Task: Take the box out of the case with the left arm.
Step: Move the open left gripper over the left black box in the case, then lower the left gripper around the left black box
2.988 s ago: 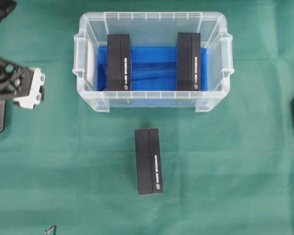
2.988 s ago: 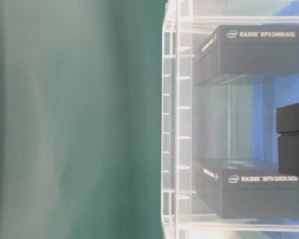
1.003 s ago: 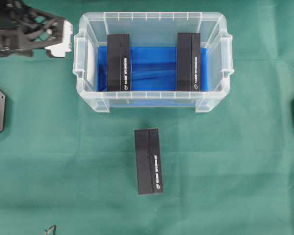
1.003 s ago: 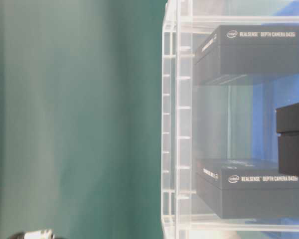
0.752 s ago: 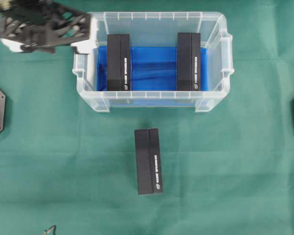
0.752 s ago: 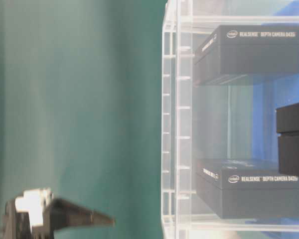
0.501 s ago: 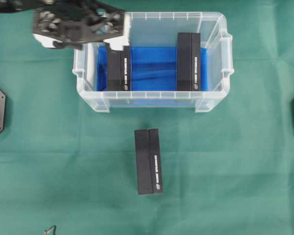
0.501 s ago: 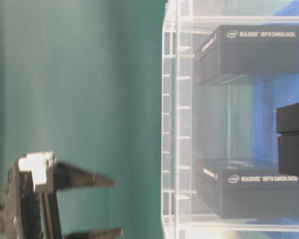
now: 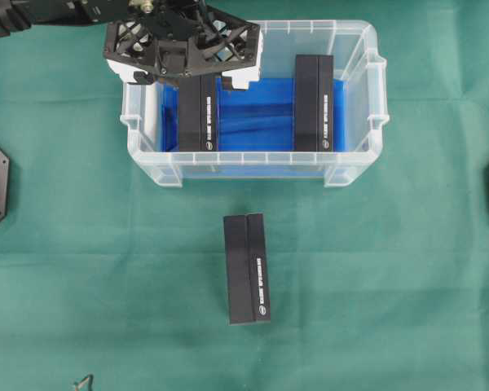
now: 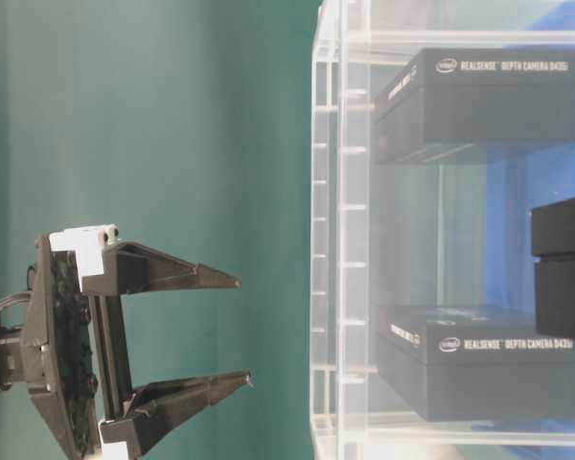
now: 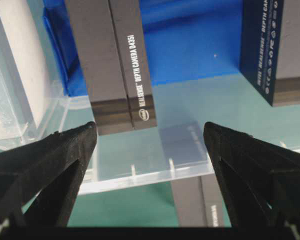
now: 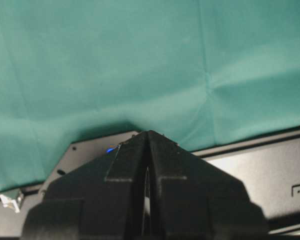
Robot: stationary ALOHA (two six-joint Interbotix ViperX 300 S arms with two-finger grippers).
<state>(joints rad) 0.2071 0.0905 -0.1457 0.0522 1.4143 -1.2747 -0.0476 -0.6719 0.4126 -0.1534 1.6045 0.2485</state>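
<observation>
so the left gripper (image 9: 187, 57) is hanging over the back left corner of the case (image 9: 354, 41), the clear plastic tub sitting on the green cloth (image 9: 391, 269). from above, its lattice body covers the far end of the left box (image 9: 197, 114), so i can't tell whether it touches the box or just hovers over it. in the table-level view the gripper (image 10: 235, 331) sits outside the tub's rim with its two black fingers spread wide apart and nothing between them. the wrist view agrees: both fingers (image 11: 45, 165) frame the shot on either side, gaping, with the near end of the left box (image 11: 115, 65) between and beyond them, not pinched.

inside the case there's a blue cloth (image 9: 257, 110) on the bottom and two black boxes lying parallel, the left one near the left wall and the right box (image 9: 314, 102) near the right wall, well apart from each other. white lettering runs along the side of each.

a third black box (image 9: 247, 269) lies out on the green cloth in front of the tub, clear of it.

the right gripper (image 12: 147, 185) only shows in its own wrist view, fingers pressed together with just a sliver between them, holding nothing, green cloth and a black plate (image 12: 270, 165) below it.
</observation>
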